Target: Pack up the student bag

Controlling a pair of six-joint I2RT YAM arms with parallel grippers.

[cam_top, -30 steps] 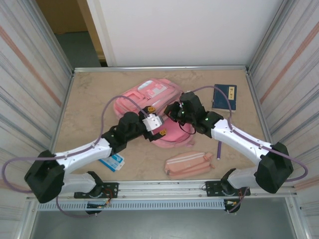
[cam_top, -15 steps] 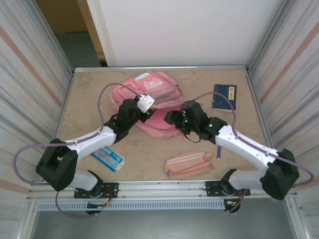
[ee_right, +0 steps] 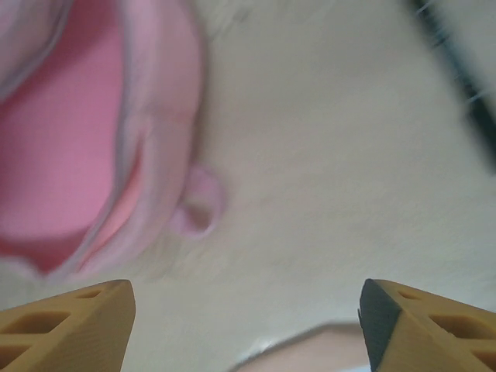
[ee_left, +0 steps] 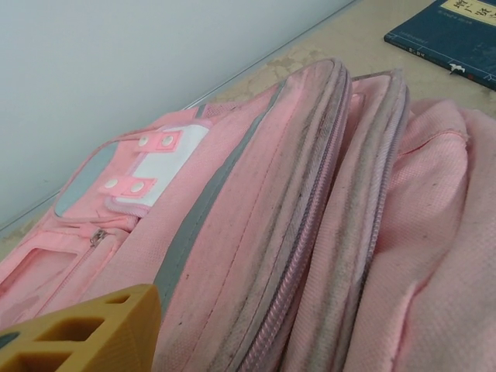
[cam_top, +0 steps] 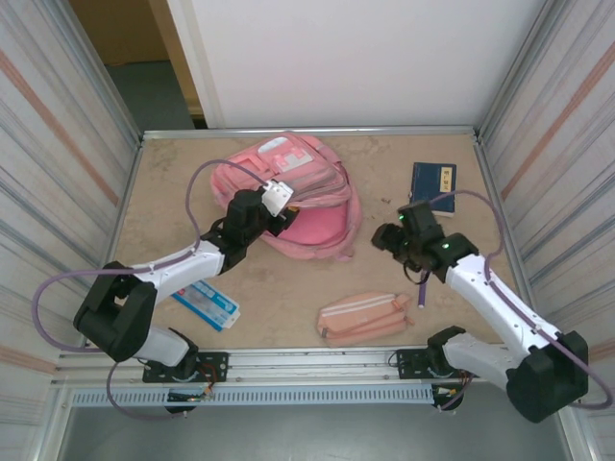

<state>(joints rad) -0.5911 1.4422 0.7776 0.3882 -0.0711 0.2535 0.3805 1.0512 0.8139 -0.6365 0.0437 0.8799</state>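
The student bag (cam_top: 293,187), a soft pink backpack, lies at the back middle of the table. Its zipped pockets and white patch are close up in the left wrist view (ee_left: 256,201). My left gripper (cam_top: 285,213) is at the bag's near side, partly open around a thick fold of it. One yellow finger (ee_left: 77,333) shows; pink fabric covers the other. My right gripper (cam_top: 390,238) hangs open over bare table right of the bag, with nothing between its fingers (ee_right: 70,325). The bag's open mouth (ee_right: 70,139) and a small loop (ee_right: 198,205) lie to its left.
A dark blue book (cam_top: 434,186) lies at the back right. A pink pencil pouch (cam_top: 365,318) lies near the front edge, with a purple pen (cam_top: 423,290) to its right. A blue-and-white flat pack (cam_top: 208,303) lies beside the left arm. Metal walls enclose the table.
My right gripper opened, let go of the bag and drew back to the right. My left gripper moved to the bag's near side and partly closed around it. The bag shifted toward the back.
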